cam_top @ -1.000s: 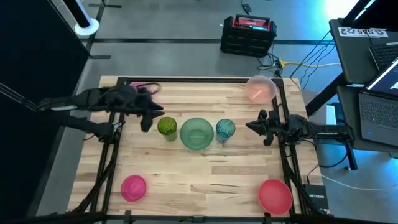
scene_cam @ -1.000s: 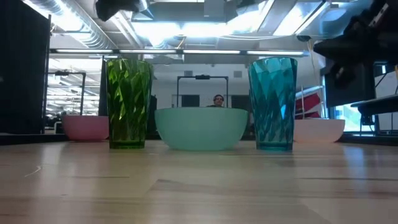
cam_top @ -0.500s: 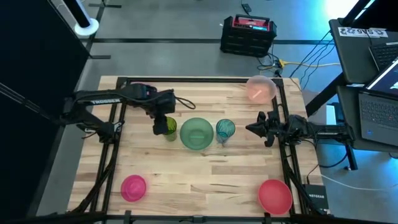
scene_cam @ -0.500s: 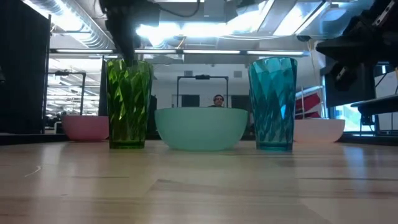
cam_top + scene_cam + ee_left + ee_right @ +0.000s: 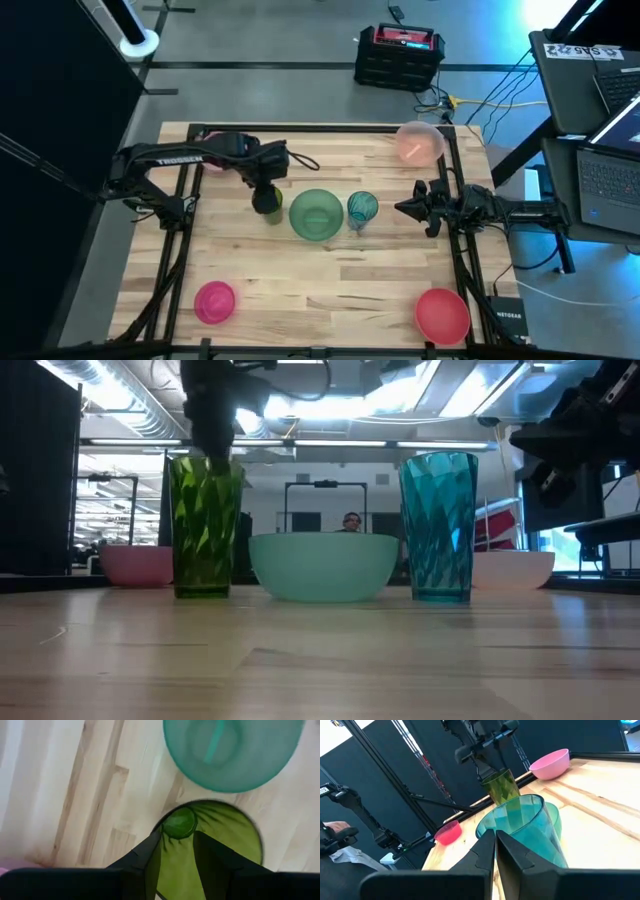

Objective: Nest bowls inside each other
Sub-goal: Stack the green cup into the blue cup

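Note:
A tall olive-green faceted cup [image 5: 205,525], a wide mint-green bowl [image 5: 316,214] and a tall teal cup [image 5: 362,207] stand in a row at mid-table. My left gripper [image 5: 175,835] points down over the olive-green cup [image 5: 267,203], open. One finger is inside the cup's mouth and the other is at the outside of its rim. My right gripper [image 5: 403,206] waits shut at the table's right, level, behind the teal cup [image 5: 520,827]. A pale pink bowl [image 5: 419,142], a pink bowl [image 5: 214,302] and a red bowl [image 5: 442,314] sit near the corners. My left gripper's fingers [image 5: 150,857] stand astride the olive-green cup's rim [image 5: 162,822] on the side away from the mint-green bowl, coming from above. Whether either finger touches the rim, I cannot tell. The cup stands upright on the table.
Black frame rails [image 5: 180,230] run along the table's left and right sides. Another pink bowl [image 5: 135,565] sits at the far left, mostly under my left arm in the high view. There is free wood along the near middle [image 5: 320,300]. A person [image 5: 350,520] shows far off in the room.
My left gripper has swung toward the table's right, over the olive-green cup, and come down. It has tipped from a slant to pointing nearly straight down, so its fingers now reach the cup's mouth. Its opening looks the same.

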{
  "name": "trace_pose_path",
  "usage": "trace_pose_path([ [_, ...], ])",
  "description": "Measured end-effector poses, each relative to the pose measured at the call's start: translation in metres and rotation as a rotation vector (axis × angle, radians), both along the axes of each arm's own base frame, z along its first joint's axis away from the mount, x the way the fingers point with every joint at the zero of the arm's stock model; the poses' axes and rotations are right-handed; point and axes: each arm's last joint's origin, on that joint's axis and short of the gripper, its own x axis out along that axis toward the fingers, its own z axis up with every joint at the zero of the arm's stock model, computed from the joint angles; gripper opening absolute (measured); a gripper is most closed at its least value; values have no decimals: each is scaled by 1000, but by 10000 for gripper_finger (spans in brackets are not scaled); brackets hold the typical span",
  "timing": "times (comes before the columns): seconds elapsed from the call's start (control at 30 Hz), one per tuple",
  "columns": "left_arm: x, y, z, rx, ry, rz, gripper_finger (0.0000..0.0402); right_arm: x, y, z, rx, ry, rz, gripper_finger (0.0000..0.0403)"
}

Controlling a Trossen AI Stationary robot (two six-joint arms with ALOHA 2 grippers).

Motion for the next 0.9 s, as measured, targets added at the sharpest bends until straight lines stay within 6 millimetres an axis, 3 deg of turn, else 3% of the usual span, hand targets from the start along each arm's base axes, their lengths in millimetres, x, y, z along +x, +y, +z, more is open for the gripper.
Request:
trace_pose_path([
  [0.6,18,16,-31,-7,145,-152,97,0,0,0,-1,0,0,1],
  [0.77,27,10,-46,-17,205,-223,15,0,0,0,-1,0,0,1],
  [0.83,29,6,-39,-19,200,-224,5,0,0,0,0,0,-1,1],
  [0.9,30,1,-20,-19,183,-209,3,0,0,0,2,0,-1,1],
])
